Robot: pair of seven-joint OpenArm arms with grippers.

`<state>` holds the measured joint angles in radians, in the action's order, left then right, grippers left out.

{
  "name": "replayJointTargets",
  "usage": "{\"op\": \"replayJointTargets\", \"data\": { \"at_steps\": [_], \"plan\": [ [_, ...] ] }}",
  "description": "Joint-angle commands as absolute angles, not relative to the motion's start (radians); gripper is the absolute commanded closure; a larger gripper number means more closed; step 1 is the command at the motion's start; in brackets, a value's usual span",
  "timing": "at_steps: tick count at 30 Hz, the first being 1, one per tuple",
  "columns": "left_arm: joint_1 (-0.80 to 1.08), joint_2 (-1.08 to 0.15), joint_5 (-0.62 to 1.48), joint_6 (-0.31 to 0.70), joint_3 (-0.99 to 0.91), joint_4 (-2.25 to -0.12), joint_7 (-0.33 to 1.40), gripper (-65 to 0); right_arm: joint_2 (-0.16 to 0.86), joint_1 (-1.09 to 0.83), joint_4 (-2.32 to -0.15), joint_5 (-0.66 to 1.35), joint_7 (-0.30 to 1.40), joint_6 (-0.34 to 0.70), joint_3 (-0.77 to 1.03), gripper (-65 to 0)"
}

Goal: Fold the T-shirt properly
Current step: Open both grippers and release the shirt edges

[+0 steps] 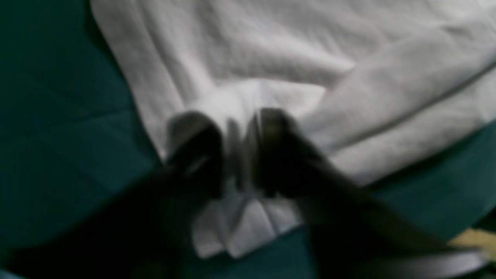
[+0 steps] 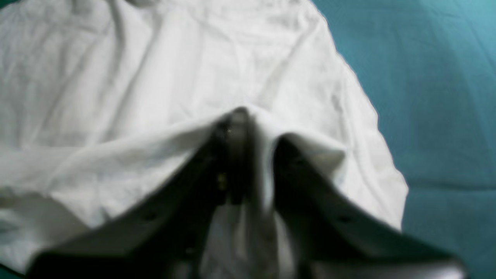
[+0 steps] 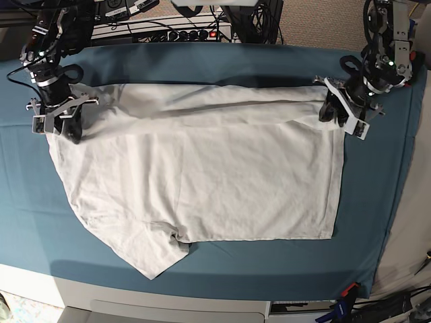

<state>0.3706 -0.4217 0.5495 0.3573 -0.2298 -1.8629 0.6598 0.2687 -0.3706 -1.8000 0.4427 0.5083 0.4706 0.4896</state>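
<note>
Left wrist view: the left gripper (image 1: 236, 151) sits over a bunched corner of the T-shirt (image 1: 271, 50). Its dark jaws stand slightly apart with white fabric between them. The frame is too blurred to tell whether the cloth is pinched or let go. The teal cloth (image 1: 58, 116) shows on both sides of the shirt.

Right wrist view: the right gripper (image 2: 257, 131) straddles a raised ridge of shirt fabric, a narrow gap between the jaws. Clamped or slack, cannot tell.

Base view: the shirt lies spread on the teal cloth, its far edge doubled toward the middle in a long band. One gripper stands at each end of that band. A sleeve sticks out at the shirt's near edge.

Judgement: the first lengthwise fold looks to be laid down, and the step in hand is its release. Next move calls for both grippers to lift clear without dragging the band, then re-grip for another fold.
</note>
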Motion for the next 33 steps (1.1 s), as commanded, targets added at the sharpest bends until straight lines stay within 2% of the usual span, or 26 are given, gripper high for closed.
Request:
{"op": "replayJointTargets", "data": {
  "at_steps": [1, 2, 5, 21, 24, 28, 33],
  "plan": [
    [0.365, -0.435, 0.548, 0.335, -0.236, -1.877, 0.628, -24.7, 0.284, -0.363, -1.818, 0.455, 0.477, 0.466, 0.497, -22.1],
    [0.365, -0.435, 0.538, 0.306, -0.236, -1.877, 0.625, -26.3, 0.282, -0.363, -1.818, 0.455, 0.467, 0.453, 0.497, -24.3],
    [0.365, -0.437, 0.5, 0.25, -0.236, -1.877, 0.608, -26.4, 0.283, -0.363, -1.818, 0.455, 0.439, 0.397, 0.497, -24.3],
    [0.374, -0.5, 0.49, 0.242, -0.241, -1.877, 0.628, -26.5, 0.282, -0.363, -1.818, 0.393, 0.455, 0.377, 0.527, -24.3],
    [0.391, -0.522, 0.49, 0.233, -0.242, -1.877, 0.665, -26.5, 0.282, -0.363, -1.818, 0.505, 0.557, 0.323, 0.626, -24.3],
    [0.422, -0.535, 0.522, 0.221, -0.305, -1.89, 0.677, -26.5, 0.283, -0.371, -1.818, 0.699, 0.664, 0.327, 0.843, -24.3],
    [0.46, -0.535, 0.654, 0.237, -0.446, -1.913, 0.725, -26.5, 0.283, -0.438, -1.818, 0.832, 0.71, 0.344, 1.038, -24.3]
  ]
}}
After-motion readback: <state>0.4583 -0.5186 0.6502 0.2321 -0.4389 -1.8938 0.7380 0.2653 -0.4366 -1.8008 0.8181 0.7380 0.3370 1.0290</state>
